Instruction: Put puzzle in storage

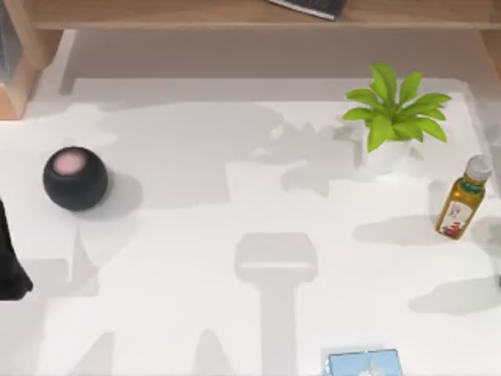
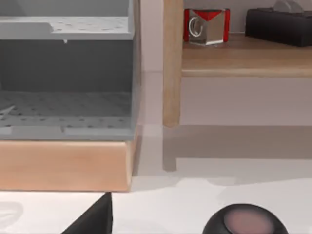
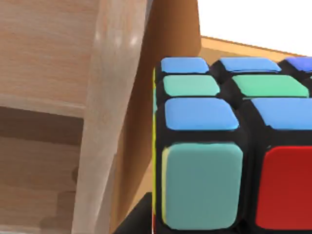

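The puzzle point(image 3: 229, 146), a colour cube with blue, green, teal and red tiles on a black body, sits very close in the right wrist view, tilted beside a light wooden post point(image 3: 105, 122). My right gripper point(image 3: 224, 226) is shut on the puzzle, and a dark finger point(image 3: 138, 219) shows against its lower side. The storage point(image 2: 68, 97), a grey perforated rack in a wooden frame, appears in the left wrist view. My left gripper point(image 1: 9, 262) is parked at the table's left edge.
A black ball speaker point(image 1: 75, 178) stands at the left, a potted plant point(image 1: 391, 117) at the back right and an oil bottle point(image 1: 463, 197) at the right edge. A blue box point(image 1: 364, 364) lies at the front. A wooden shelf point(image 2: 243, 61) carries a red cube and a black box.
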You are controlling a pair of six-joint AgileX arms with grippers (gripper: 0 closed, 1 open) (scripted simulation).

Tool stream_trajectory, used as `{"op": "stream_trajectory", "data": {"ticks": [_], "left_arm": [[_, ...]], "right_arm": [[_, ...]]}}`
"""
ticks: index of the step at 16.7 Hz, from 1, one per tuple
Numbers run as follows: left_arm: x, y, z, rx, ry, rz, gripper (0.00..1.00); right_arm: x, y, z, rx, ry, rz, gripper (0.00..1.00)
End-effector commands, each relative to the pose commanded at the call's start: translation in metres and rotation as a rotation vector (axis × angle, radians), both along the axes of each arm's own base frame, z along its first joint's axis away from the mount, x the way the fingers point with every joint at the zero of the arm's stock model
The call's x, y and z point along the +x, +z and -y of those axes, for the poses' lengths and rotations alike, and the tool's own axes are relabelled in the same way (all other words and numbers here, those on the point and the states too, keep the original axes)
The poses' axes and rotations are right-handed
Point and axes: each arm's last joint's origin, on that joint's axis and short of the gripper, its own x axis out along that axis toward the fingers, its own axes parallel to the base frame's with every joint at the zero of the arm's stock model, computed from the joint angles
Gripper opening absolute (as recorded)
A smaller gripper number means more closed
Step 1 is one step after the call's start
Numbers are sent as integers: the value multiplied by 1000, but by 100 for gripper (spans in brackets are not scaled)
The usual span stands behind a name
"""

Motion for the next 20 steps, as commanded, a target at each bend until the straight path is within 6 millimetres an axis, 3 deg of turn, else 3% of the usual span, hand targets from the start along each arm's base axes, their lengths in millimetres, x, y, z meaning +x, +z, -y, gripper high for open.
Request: {"op": "stream_trajectory", "data": {"ticks": [3,7,10,12,14,19,20], "left_arm": [[0,0,0,0,0,0,100],[0,0,0,0,0,0,100],[0,0,0,0,0,0,100],[0,0,0,0,0,0,100],[0,0,0,0,0,0,100],[0,0,0,0,0,0,100],[0,0,0,0,0,0,100]], "right_arm": [[36,-60,38,38,-44,-296,0],[84,-167,88,116,-99,-659,0],[104,-243,114,167,-126,-866,0],[110,-280,122,189,-132,-954,0],[113,-300,126,199,-135,-998,0],[114,-303,126,200,-135,-1004,0],[114,-303,126,200,-135,-1004,8]]}}
